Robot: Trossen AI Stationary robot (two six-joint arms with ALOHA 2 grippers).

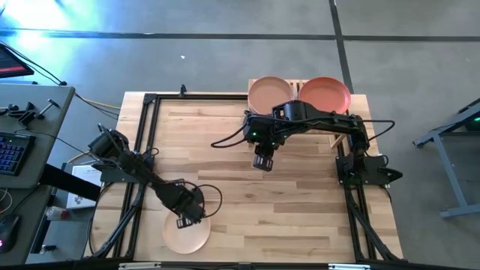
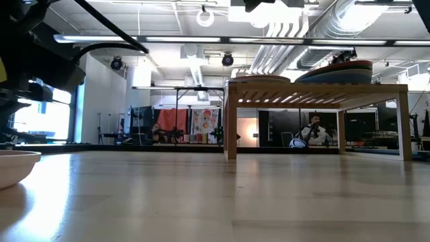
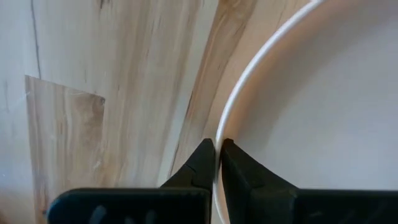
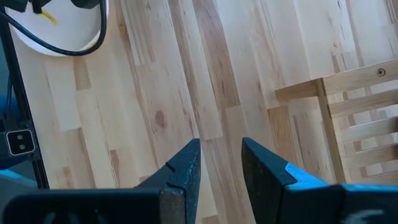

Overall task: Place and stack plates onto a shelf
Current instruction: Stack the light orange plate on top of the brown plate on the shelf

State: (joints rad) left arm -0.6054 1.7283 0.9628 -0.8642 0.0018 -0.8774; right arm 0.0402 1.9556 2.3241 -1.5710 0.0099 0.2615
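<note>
An off-white plate [image 1: 187, 234] sits on the wooden table near its front left; its edge also shows in the low view [image 2: 13, 165]. My left gripper [image 1: 186, 218] points down at the plate's far rim and is shut on it. The shelf [image 1: 300, 91] stands at the far right with a peach plate [image 1: 268, 94] and an orange-red plate [image 1: 325, 94] on top; in the low view the right-hand one [image 2: 336, 70] tops a stack. My right gripper [image 1: 262, 162] hangs open above the table's middle, in front of the shelf, holding nothing. My left gripper [image 3: 217, 146] pinches the off-white plate's rim [image 3: 219, 127] between its two fingers, one finger [image 3: 239, 163] inside the plate and one [image 3: 198, 167] outside. The fingers come from above, pointing down. The plate's base rests on the table.
Black frame rails [image 1: 142, 150] run along the table's left and right sides. Bare wood lies between the off-white plate and the shelf's near leg [image 4: 323, 93]. A desk with a keyboard [image 1: 11, 154] stands left of the table. A person [image 2: 313, 131] sits in the room behind.
</note>
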